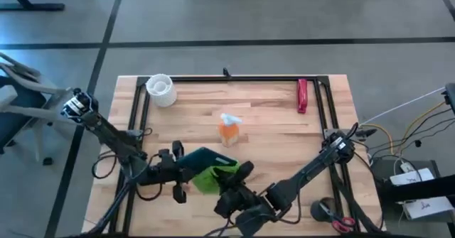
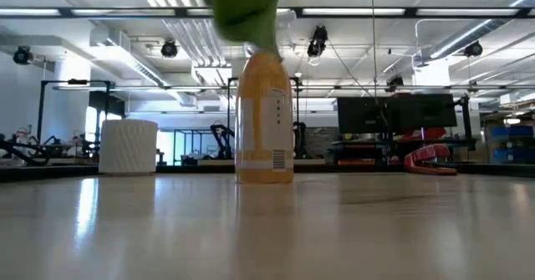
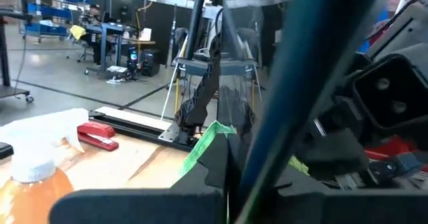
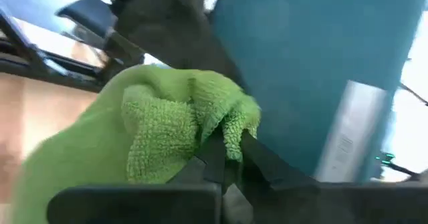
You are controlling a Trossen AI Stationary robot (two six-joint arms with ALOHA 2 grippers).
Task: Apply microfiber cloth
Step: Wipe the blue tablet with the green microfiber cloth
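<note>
Near the table's front edge, our right gripper (image 4: 224,158), clamped on the cloth (image 4: 167,130), should press flat against the slab (image 1: 202,157) our left gripper (image 1: 170,172) grips.

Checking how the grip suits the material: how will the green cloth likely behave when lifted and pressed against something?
The green cloth looks floppy: it bunches into folds where the right claw pinches it. Its looped pile suggests it is light and not slippery. Pressed against the dark slab held by the left claw, it would probably crumple rather than push stiffly.
</note>
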